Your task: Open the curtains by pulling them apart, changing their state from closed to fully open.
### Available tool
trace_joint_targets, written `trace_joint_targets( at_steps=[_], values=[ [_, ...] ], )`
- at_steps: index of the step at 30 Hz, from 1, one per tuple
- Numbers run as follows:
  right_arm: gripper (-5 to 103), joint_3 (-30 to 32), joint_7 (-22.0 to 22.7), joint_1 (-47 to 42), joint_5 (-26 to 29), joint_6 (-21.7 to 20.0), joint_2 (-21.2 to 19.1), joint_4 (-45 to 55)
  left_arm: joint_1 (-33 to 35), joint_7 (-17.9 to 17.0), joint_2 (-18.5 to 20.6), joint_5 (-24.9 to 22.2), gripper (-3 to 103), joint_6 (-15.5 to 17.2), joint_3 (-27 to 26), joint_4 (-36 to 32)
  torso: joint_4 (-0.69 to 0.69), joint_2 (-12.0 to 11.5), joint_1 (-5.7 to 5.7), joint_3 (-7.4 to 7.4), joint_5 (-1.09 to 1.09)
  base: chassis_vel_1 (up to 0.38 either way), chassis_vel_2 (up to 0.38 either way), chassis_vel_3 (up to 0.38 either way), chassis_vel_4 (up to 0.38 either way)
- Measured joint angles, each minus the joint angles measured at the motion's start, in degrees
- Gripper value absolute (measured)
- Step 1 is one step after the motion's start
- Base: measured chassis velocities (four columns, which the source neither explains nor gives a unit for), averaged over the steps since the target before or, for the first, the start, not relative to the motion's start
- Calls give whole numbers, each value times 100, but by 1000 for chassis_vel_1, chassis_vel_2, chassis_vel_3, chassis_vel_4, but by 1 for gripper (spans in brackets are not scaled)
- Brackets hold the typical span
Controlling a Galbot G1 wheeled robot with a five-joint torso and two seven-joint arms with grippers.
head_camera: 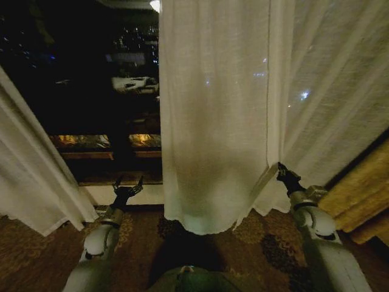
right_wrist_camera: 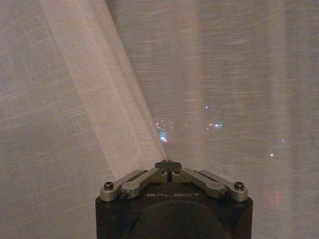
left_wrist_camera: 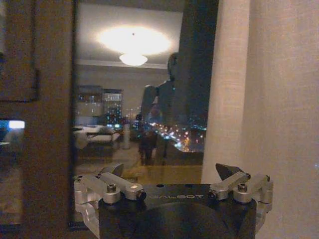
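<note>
Night fills the window [head_camera: 91,91], its dark glass carrying city lights and a reflected ceiling lamp. 2 sheer curtains hang before it: the left curtain [head_camera: 30,182] is drawn aside to the window's left edge, while the right curtain [head_camera: 225,109] covers the middle and right of the glass, its hem just above the patterned carpet [head_camera: 36,255]. The right gripper [head_camera: 283,171] has its fingers closed together on a fold at that panel's lower edge, the cloth pulled taut toward it. The left gripper [head_camera: 127,187] sits low by the sill, fingers spread wide and holding nothing. Golden drapes [head_camera: 364,188] hang at the far right.
</note>
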Motion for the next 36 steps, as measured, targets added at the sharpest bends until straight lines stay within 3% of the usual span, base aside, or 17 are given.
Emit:
trace_joint_targets(
  at_steps=[36],
  values=[
    [0, -45, -31, -21, -27, 82, 58, -56, -24, -14, 1, 13, 100, -99, -15, 77, 1, 0, 0, 0, 1, -322, -324, 320, 324]
  ],
)
